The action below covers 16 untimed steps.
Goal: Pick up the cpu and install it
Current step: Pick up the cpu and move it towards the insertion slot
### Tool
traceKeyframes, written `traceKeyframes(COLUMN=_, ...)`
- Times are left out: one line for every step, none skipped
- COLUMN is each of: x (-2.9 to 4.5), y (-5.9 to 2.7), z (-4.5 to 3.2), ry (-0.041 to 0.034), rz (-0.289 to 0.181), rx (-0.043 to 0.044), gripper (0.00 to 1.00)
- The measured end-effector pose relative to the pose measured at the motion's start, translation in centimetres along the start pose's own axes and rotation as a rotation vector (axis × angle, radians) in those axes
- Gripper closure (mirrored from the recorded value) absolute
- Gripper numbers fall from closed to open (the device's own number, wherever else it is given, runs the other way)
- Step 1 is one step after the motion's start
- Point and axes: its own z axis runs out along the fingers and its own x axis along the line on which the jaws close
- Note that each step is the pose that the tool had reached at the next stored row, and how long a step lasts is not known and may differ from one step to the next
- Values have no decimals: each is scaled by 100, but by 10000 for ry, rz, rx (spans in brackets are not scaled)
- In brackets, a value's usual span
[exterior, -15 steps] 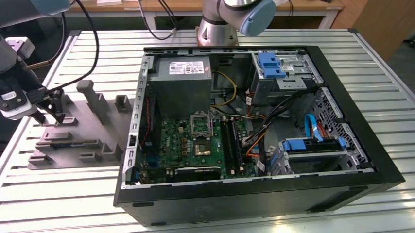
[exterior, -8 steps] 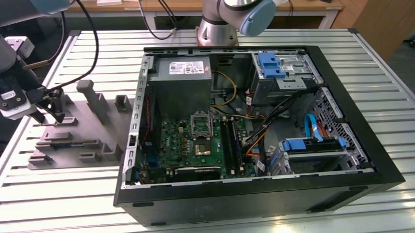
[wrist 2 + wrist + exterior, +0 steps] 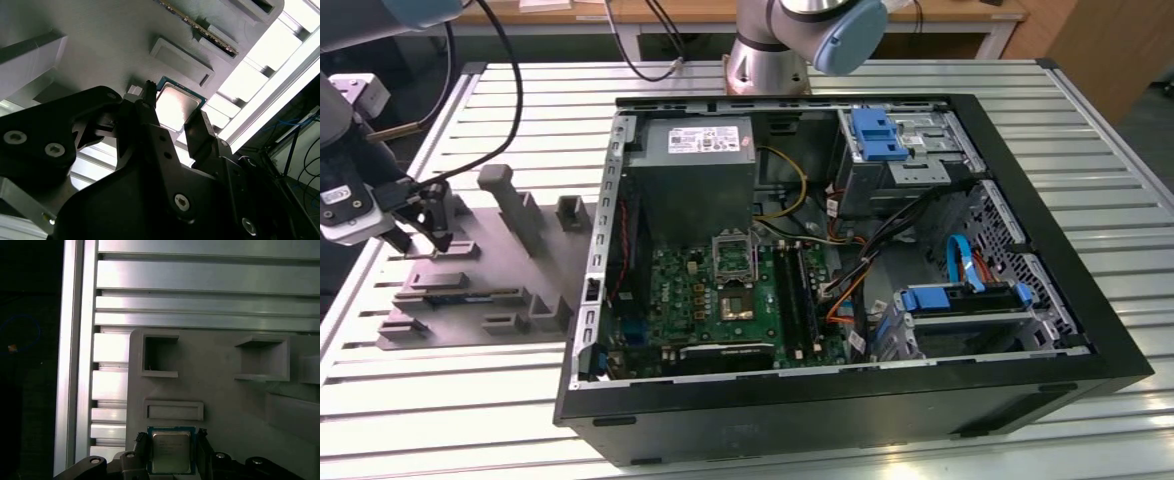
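A robotics lab or workshop: a slotted aluminium desk (image 3: pixel 1121 250) carries an opened computer case (image 3: pixel 1014 400) and a grey fixture plate (image 3: pixel 467 290). A robot arm's base (image 3: pixel 767 60) stands at 12 o'clock, its cabled claw (image 3: pixel 422 242) at 9 o'clock.

Take the hand's reach as twelve o'clock. The black hand (image 3: pixel 174 101) straddles the cpu (image 3: pixel 177 111), whose metal top is bright and whose teal rim shows along the far edge, with a grey tray (image 3: pixel 100 45) behind it. At twelve from the cpu sits a raised oblong block (image 3: pixel 182 62), and beyond that a gold-edged strip (image 3: pixel 200 25). At three lies the bright slatted worktop (image 3: pixel 270 65), and at four are dark cables (image 3: pixel 298 145).
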Motion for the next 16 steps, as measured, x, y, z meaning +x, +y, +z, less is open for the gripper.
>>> traceKeyframes(x=0, y=0, z=0, ry=0, rz=0, rx=1, gripper=53)
traceKeyframes(x=0, y=0, z=-1, ry=1, rz=0, rx=1, gripper=53)
traceKeyframes(x=0, y=0, z=-4, ry=1, rz=0, rx=2, gripper=53)
traceKeyframes(x=0, y=0, z=-6, ry=2, rz=0, rx=2, gripper=53)
traceKeyframes(x=0, y=0, z=-10, ry=2, rz=0, rx=3, gripper=53)
traceKeyframes(x=0, y=0, z=-12, ry=1, rz=0, rx=1, gripper=53)
traceKeyframes(x=0, y=1, z=-15, ry=0, rz=0, rx=1, gripper=53)
traceKeyframes(x=0, y=1, z=-18, ry=0, rz=1, rx=1, gripper=53)
traceKeyframes(x=0, y=1, z=-20, ry=-1, rz=0, rx=1, gripper=53)
traceKeyframes(x=0, y=1, z=-22, ry=-1, rz=0, rx=0, gripper=53)
traceKeyframes(x=0, y=1, z=-25, ry=0, rz=0, rx=1, gripper=53)
traceKeyframes(x=0, y=1, z=-27, ry=0, rz=0, rx=1, gripper=53)
traceKeyframes(x=0, y=2, z=-36, ry=0, rz=0, rx=1, gripper=53)
traceKeyframes(x=0, y=2, z=-46, ry=0, rz=0, rx=1, gripper=53)
traceKeyframes(x=0, y=2, z=-47, ry=0, rz=0, rx=1, gripper=53)
traceKeyframes(x=0, y=2, z=-49, ry=0, rz=1, rx=1, gripper=53)
